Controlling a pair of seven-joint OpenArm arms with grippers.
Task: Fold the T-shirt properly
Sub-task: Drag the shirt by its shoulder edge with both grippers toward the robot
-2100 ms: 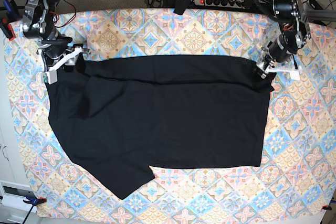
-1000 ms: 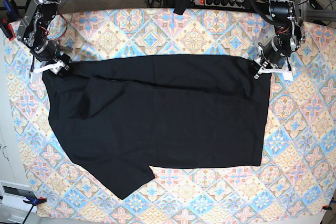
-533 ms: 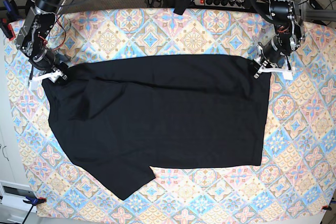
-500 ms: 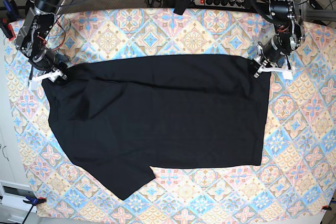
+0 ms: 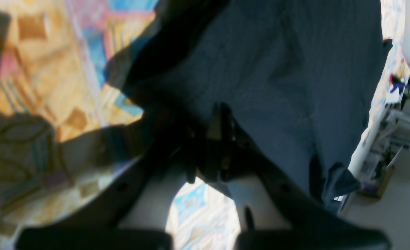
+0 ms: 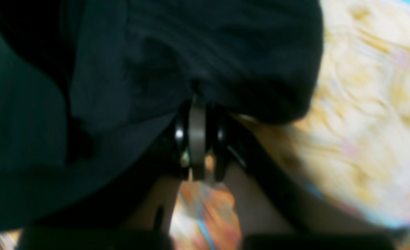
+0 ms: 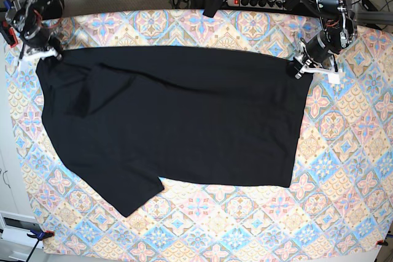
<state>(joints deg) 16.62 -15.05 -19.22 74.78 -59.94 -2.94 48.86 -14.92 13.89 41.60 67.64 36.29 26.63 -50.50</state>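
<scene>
1. Nearest me in the base view, the shirt's (image 7: 172,115) free edge lies slack on the cloth (image 7: 245,225) — one corner sags lowest on that view's left, the rest running flat across the middle.
2. The shirt's long axis runs side to side, so each far corner sits right at one arm, and neither arm is nearer the whole.
3. At the far edge my right gripper (image 7: 38,50) has its jaws pinched together on the far-left corner; its wrist view shows black fabric bunched at the tips (image 6: 198,104).
4. My left gripper (image 7: 305,65) is likewise clamped on the far-right corner — fabric spreads away from its tips (image 5: 219,114).
5. From both grippers the shirt's body lies toward me, so I judge a fold would carry the held edge over it toward the near edge.
</scene>
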